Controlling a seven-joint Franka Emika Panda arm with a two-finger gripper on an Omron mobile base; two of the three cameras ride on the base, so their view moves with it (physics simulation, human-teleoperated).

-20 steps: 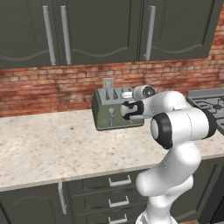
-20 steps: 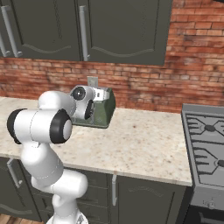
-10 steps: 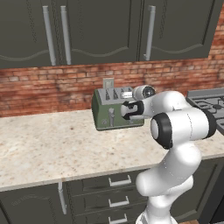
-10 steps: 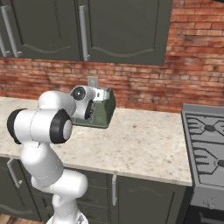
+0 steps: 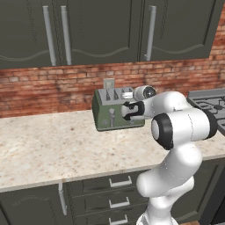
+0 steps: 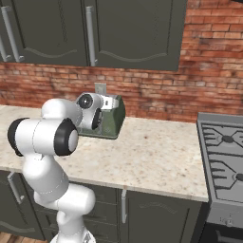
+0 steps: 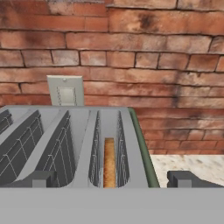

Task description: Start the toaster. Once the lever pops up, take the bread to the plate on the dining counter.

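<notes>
The olive-green toaster (image 5: 105,112) stands on the beige counter against the brick wall. My gripper (image 5: 132,110) hovers at the right end of its front, open and holding nothing. In the hand view the fingertips (image 7: 42,178) straddle the toaster's (image 7: 76,131) steel top. The golden-brown bread (image 7: 109,162) sits low in the right-most slot, between them. The matching left-hand slider (image 5: 111,117) shows on the front face; the lever is hidden behind my hand. From the right base view the toaster (image 6: 114,116) peeks out behind my arm. The plate and the dining counter are out of view.
A wall outlet (image 7: 65,90) sits on the brick just behind the toaster. A gas stove (image 6: 223,156) adjoins the counter (image 6: 152,156) on the right. Dark upper cabinets (image 5: 101,30) hang above, and drawers run below the counter edge.
</notes>
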